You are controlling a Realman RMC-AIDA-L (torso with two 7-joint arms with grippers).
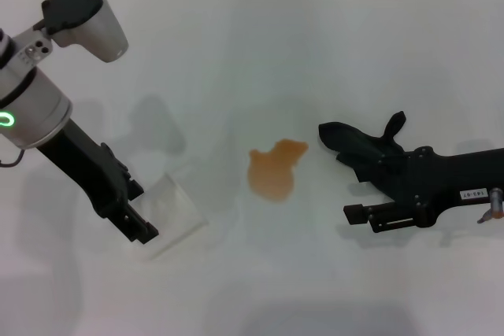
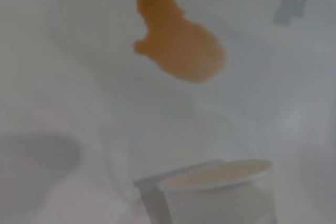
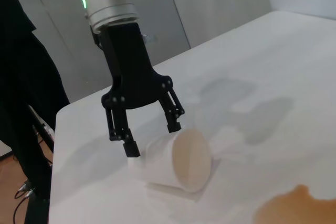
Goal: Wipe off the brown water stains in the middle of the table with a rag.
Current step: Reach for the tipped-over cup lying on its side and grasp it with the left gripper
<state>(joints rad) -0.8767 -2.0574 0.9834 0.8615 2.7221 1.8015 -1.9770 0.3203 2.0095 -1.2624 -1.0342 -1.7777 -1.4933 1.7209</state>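
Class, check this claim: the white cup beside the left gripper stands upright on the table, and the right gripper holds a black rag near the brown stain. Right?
Not quite. The white cup lies on its side, as the right wrist view shows, under the open left gripper. The rest holds: the right gripper holds the black rag near the brown stain on the table.

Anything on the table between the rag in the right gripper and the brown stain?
No. In the head view only bare table separates the rag, held by the right gripper, from the brown stain.

orange-brown stain [image 1: 276,171], black rag [image 1: 358,143], white table [image 1: 252,45]
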